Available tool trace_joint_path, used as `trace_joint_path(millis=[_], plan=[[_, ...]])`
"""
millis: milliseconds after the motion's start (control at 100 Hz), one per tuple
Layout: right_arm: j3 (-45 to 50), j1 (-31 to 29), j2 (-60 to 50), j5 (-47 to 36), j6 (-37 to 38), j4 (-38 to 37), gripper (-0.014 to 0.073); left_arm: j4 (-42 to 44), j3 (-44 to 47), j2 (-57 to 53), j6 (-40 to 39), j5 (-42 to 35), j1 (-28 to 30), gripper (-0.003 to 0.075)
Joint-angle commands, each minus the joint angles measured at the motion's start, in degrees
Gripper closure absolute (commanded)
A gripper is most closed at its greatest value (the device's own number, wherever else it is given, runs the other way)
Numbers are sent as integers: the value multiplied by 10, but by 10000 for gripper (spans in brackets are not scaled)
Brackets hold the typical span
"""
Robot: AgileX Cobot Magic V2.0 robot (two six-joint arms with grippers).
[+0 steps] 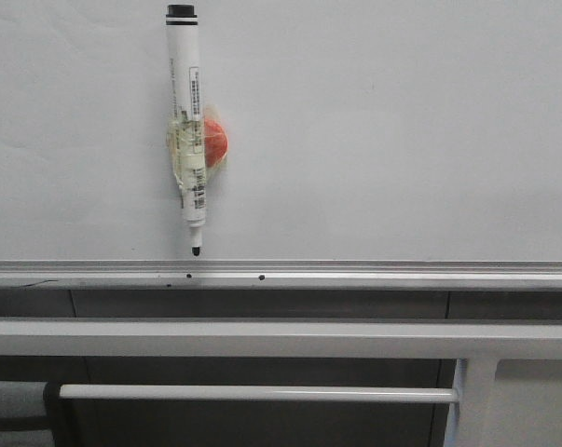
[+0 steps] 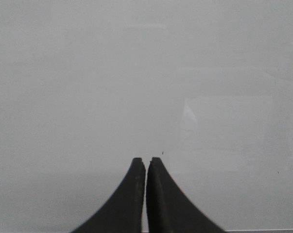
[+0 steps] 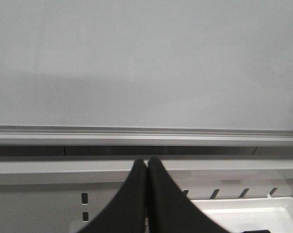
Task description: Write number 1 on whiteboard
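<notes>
Whiteboard point(image 1: 402, 121) fills the left wrist view beyond the left gripper point(image 2: 146, 162), whose fingers are pressed together on nothing, like the right gripper point(image 3: 146, 161).

A marker pen point(image 1: 187, 121) hangs upright on the whiteboard point(image 1: 402, 130), left of centre, tip just above the edge rail point(image 1: 355, 274); two bars point(image 1: 262, 337) lie below.

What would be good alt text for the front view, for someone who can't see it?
A white marker pen stands upright on the pale whiteboard, capped end up and dark tip pointing down, with an orange-red piece taped at its middle. Below run the board's silver edge rail and white horizontal bars. No stroke is drawn.
</notes>
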Motion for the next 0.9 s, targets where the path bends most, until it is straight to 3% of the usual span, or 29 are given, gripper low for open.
trace_joint_path(millis=[0,350,550,610,660,710,810,890], plan=[[17,-2,-7,-31,-4,-30,657,-3,4,-13,0,-50,3,741],[17,-2,-7,-368,-4,-24,657,-3,4,-13,0,-160,3,741],[17,-2,-7,-457,25,-20,657,-13,4,-13,-4,-164,3,741],[16,-2,-7,-459,102,-19,657,-55,1,-10,-9,-158,3,741],[9,-2,-7,-438,218,-19,657,-76,-4,-4,-9,-140,3,741],[-5,-2,-2,-372,292,-28,656,-77,-21,6,-9,-105,3,741],[-70,4,24,-239,352,-45,656,-44,-85,33,0,-43,3,741],[-127,18,60,-187,354,-45,656,-2,-152,70,0,-7,3,741]])
